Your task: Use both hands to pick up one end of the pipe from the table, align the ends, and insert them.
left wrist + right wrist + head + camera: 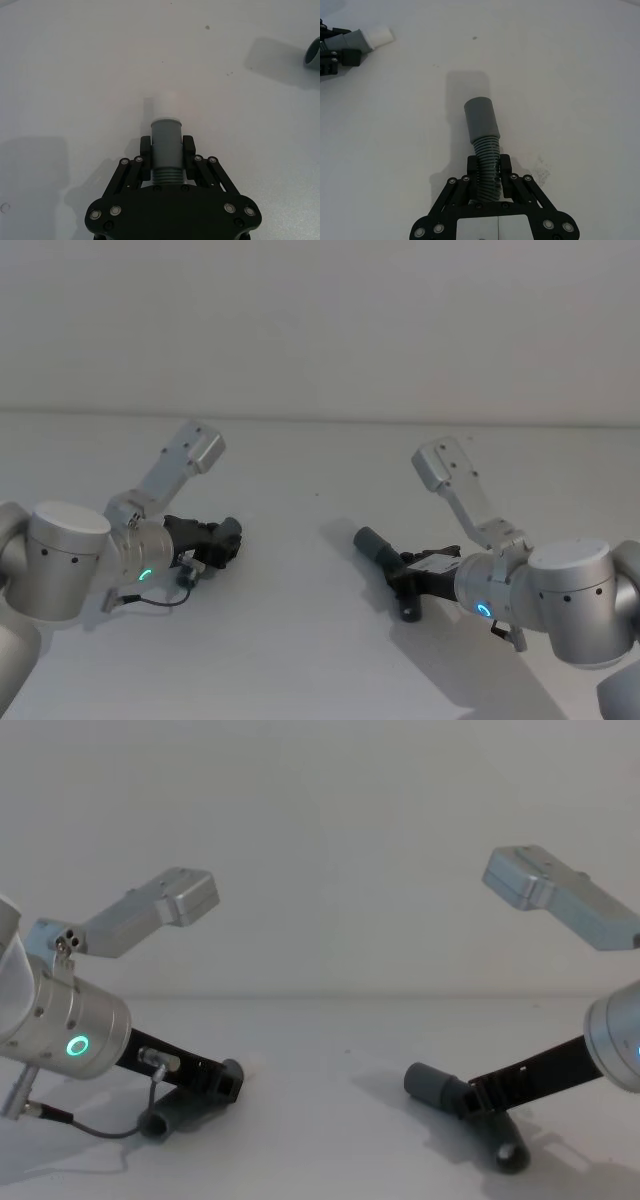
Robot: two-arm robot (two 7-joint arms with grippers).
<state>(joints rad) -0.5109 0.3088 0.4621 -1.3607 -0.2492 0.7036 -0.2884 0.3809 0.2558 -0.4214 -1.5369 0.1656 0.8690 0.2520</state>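
Note:
The pipe is in two dark-grey pieces on the off-white table (300, 640). My left gripper (222, 540) (166, 150) (222, 1082) is shut on the smooth cuff of the left piece (166, 137) (175, 1113). That piece's narrower pale end (167, 104) pokes out past the fingertips. My right gripper (408, 575) (488, 167) (470, 1100) is shut on the ribbed middle of the right piece (486, 150). The wider sleeve end (372, 542) (481, 117) (430, 1082) points toward the left gripper, and the tail (510, 1155) hangs down to the table. A wide gap separates the two ends.
The table runs back to a plain pale wall (320, 320). A thin cable (150, 600) loops under the left wrist. Each arm's wrist-camera bracket (190, 455) (450, 470) rises above its gripper.

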